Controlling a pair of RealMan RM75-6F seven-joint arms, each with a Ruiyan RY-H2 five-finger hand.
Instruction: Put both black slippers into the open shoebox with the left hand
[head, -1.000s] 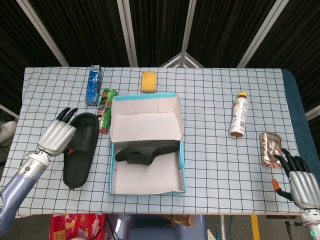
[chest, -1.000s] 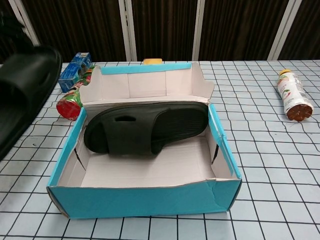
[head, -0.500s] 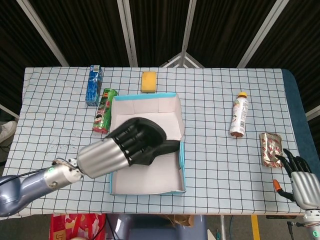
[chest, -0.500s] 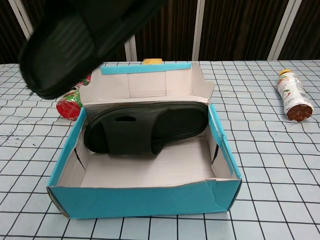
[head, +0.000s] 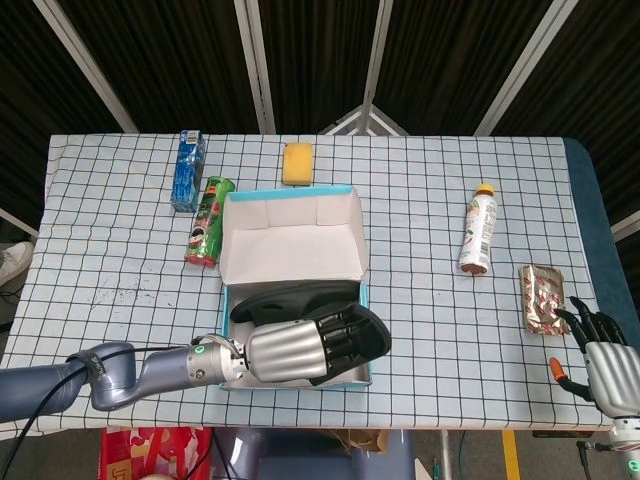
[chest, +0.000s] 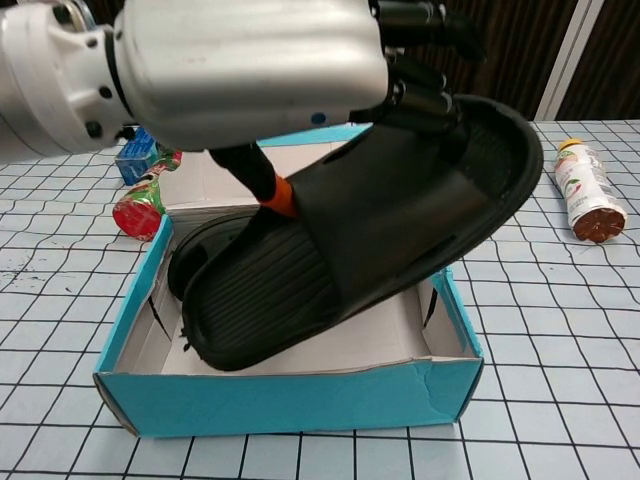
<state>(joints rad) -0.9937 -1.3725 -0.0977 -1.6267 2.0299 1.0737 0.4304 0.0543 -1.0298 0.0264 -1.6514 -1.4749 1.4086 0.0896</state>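
Note:
My left hand (head: 290, 350) (chest: 250, 70) grips a black slipper (chest: 360, 230) (head: 365, 335) and holds it tilted over the front half of the open blue shoebox (head: 365, 300) (chest: 300, 400). The slipper's lower end hangs above the box while its upper end sticks out above the right wall. The other black slipper (head: 290, 300) (chest: 195, 260) lies inside the box toward the back, partly hidden by the held one. My right hand (head: 605, 355) is held open above the table's front right corner, holding nothing.
A green can (head: 205, 220) (chest: 140, 205) and a blue carton (head: 187, 170) (chest: 140, 155) lie left of the box. A yellow sponge (head: 296, 163) sits behind it. A bottle (head: 477, 230) (chest: 585, 195) and a foil packet (head: 542, 298) lie on the right.
My left hand has carried the slipper from left of the box across to the right, so its lower end now hangs above the box. The right hand stayed put.

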